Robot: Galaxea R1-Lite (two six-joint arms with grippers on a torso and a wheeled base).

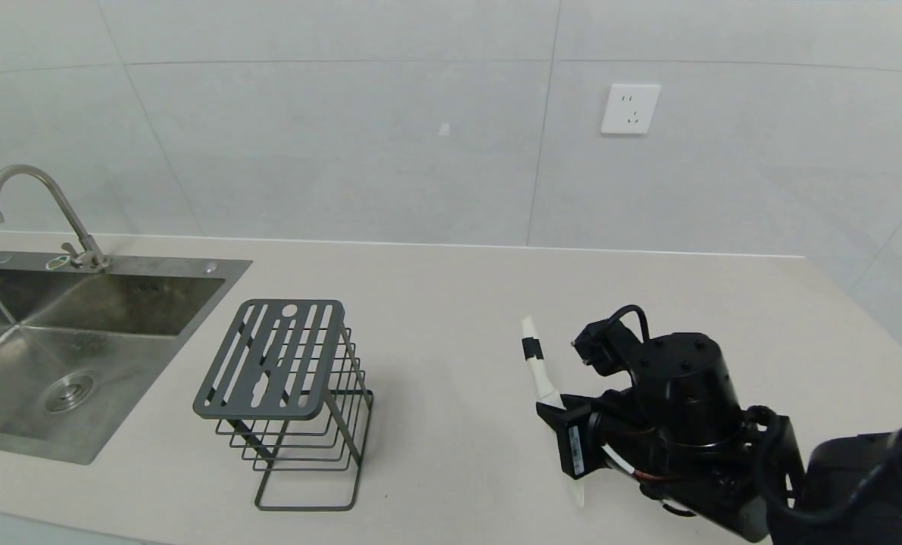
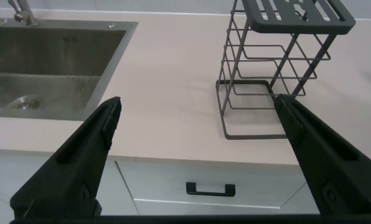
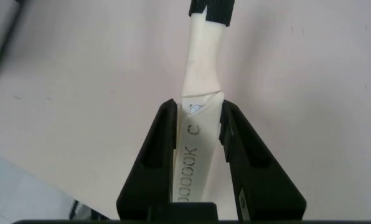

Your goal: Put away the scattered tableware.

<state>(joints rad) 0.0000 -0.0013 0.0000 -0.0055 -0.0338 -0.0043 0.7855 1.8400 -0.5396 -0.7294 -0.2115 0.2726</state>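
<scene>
Right gripper (image 3: 198, 111) clamps the white knife (image 1: 543, 378) crosswise, right of the slotted rack (image 1: 280, 363), probably for lifting; left gripper (image 2: 198, 102) gapes, empty.

- Right arm's matte black cylindrical wrist housing (image 1: 681, 378): small screws ringing its top, black cable (image 1: 626, 312) looped behind.
- White-printed label (image 1: 574, 448) on side block.
- Left, right jaws: black tapered wedges.

Small print on white utensil (image 3: 198, 93)
</scene>
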